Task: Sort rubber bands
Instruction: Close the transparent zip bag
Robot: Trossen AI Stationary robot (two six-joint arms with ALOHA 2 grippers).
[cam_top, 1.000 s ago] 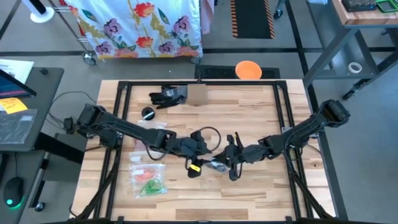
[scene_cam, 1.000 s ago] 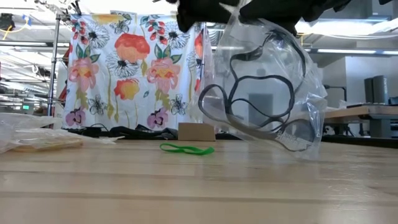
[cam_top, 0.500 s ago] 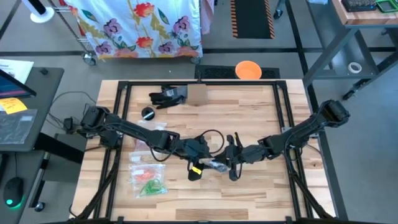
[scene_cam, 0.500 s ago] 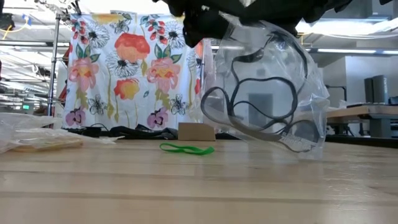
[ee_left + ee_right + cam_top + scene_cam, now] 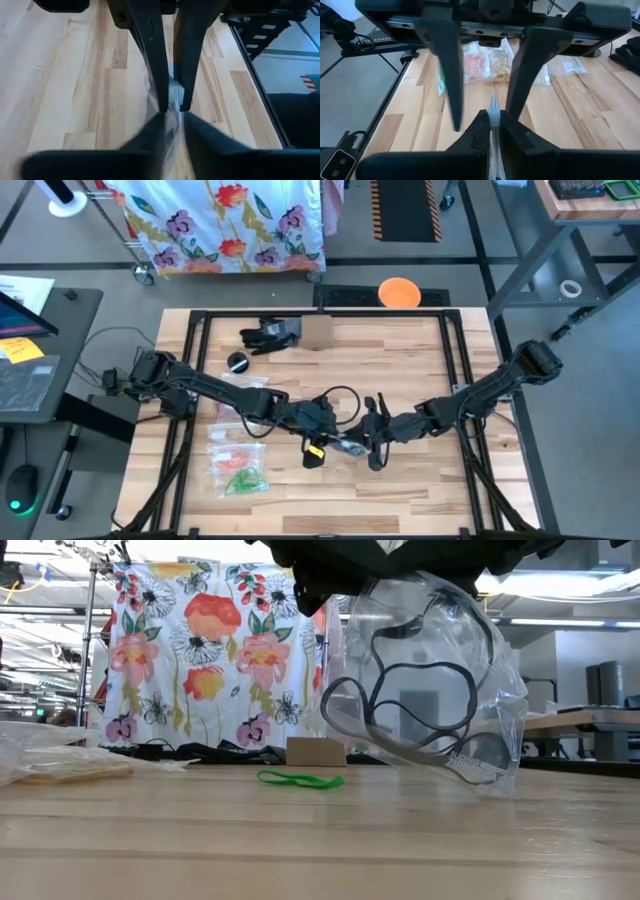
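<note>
Low view | green rubber band (image 5: 300, 780) lies flat on the table (image 5: 320, 850), just in front of the cardboard box (image 5: 316, 752) | right gripper (image 5: 492, 116) pinches clear bag (image 5: 430, 680) rim; left gripper (image 5: 171, 107) closing on that rim | band looks light, floppy (pinch one strand).

Colours on and around the table

Clear bag (image 5: 430, 680) at the dark grippers holds black bands (image 5: 420, 700); green band (image 5: 300, 780) on pale wood table (image 5: 320, 840). Left of the grippers: bags with red (image 5: 238, 455), green (image 5: 243, 480) bands. Behind: white floral cloth (image 5: 215, 660), red, pink, yellow, purple; orange disc (image 5: 399, 292).
</note>
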